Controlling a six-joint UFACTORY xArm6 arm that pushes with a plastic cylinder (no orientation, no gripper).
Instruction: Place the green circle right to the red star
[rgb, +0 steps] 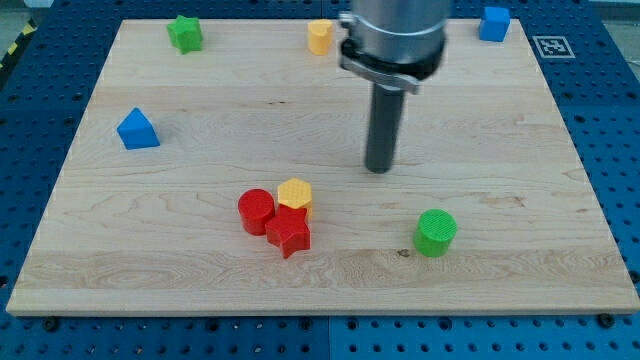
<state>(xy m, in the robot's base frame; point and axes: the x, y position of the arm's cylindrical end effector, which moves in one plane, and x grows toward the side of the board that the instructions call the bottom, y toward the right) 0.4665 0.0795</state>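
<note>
The green circle (436, 232) lies on the wooden board toward the view's lower right. The red star (289, 234) lies left of it near the lower middle, touching a red circle (256, 211) on its upper left and a yellow hexagon (295, 194) above it. My tip (379, 167) rests on the board above and to the left of the green circle, and up and to the right of the red star. It touches no block.
A green star (185, 33) sits at the top left, a yellow block (320, 36) at the top middle, a blue cube (494, 23) at the top right and a blue triangle (137, 130) at the left. The board (560, 270) lies on a blue pegboard.
</note>
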